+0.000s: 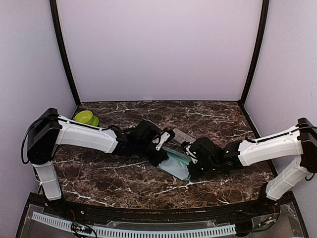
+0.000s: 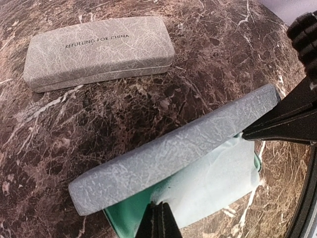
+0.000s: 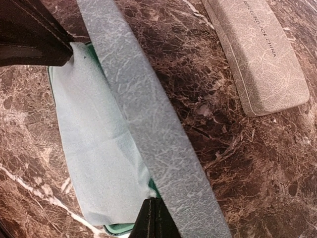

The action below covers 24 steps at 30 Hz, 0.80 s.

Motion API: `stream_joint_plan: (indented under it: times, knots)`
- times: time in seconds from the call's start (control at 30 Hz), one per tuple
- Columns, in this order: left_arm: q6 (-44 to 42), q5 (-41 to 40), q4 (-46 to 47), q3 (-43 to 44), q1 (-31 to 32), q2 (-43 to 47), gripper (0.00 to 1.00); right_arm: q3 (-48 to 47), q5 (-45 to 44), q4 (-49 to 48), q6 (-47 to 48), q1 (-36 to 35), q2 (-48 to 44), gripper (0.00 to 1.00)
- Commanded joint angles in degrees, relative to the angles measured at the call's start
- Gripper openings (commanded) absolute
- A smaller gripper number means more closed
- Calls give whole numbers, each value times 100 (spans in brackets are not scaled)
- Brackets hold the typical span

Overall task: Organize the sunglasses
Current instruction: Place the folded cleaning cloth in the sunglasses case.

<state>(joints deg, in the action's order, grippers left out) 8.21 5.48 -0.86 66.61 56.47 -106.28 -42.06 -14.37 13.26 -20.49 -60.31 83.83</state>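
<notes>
1. Two grey cases: closed case (image 2: pixel 99 52) flat on marble, open case (image 2: pixel 173 153) near it, teal-lined.
2. One pale cloth (image 2: pixel 213 183) inside the open case; one green bowl (image 1: pixel 84 117) far left.
3. Sunglasses hidden; cannot tell where.
4. Left gripper (image 2: pixel 158 220) and right gripper (image 3: pixel 153 218) reaching inward, low, each pinched tight on a cloth corner.

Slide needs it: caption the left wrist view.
Left gripper and right gripper pinch pale cloth in open case; closed case behind.
</notes>
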Motion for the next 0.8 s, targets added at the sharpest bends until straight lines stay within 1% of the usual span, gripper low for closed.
stream_joint_plan:
  times: [0.0, 0.77]
  knots:
    - [49, -16, 73, -91, -31, -57, 0, -57, -155, -146, -79, 28, 84, 0]
    - [239, 0, 69, -205, -13, -270, 1, -305, -513, -51, -178, -223, 494, 0]
